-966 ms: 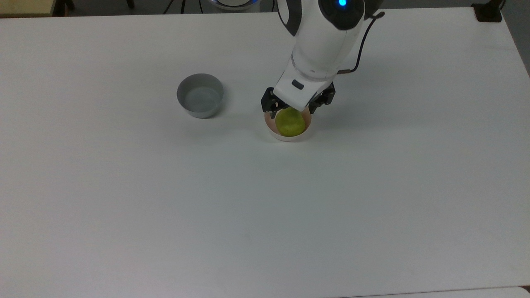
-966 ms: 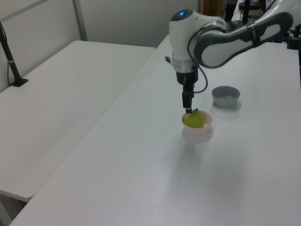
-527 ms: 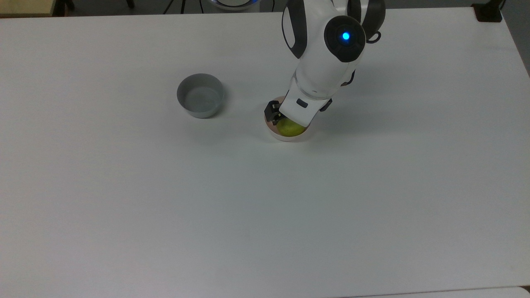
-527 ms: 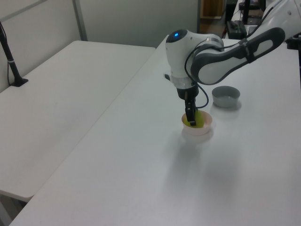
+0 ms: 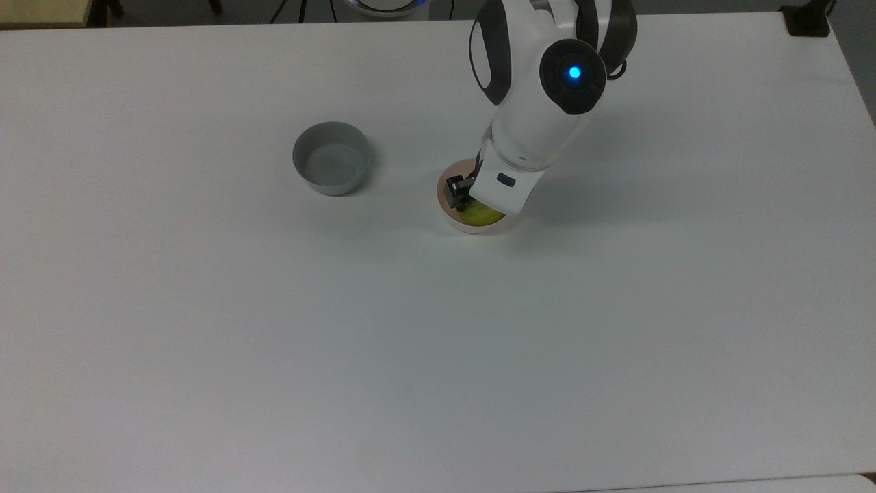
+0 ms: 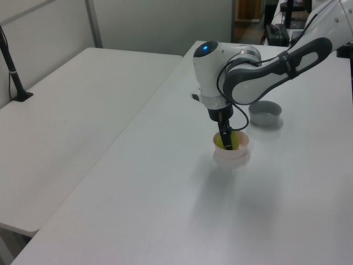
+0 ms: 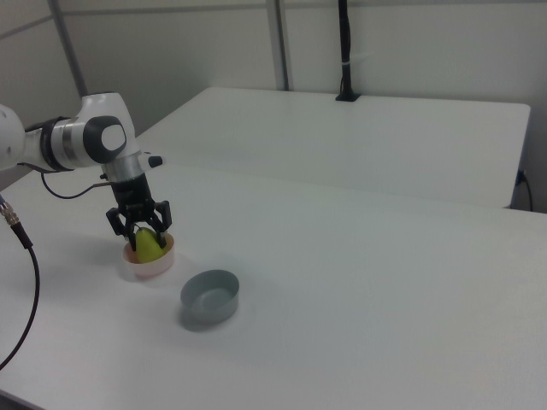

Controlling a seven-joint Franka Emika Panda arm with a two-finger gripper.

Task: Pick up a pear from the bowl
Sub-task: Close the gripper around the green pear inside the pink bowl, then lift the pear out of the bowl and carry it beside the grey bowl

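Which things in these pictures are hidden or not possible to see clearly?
- Pear: top view, mostly covered by the arm.
- Bowl: top view, far rim under the arm.
- Contact between tool and pear: top view, mostly hidden by the hand.
- Arm base: left view, cut off by the left view's right edge.

My table is broad, white and matt, and soft light lies evenly over it. In the left view a second white table stands just beside it, a narrow gap between them, and a black post rises from its left edge. Behind both is a pale panelled wall with upright grey rails. In the right view the same black post stands at the far table's edge. Dark floor shows past the table's far edge in the top view.
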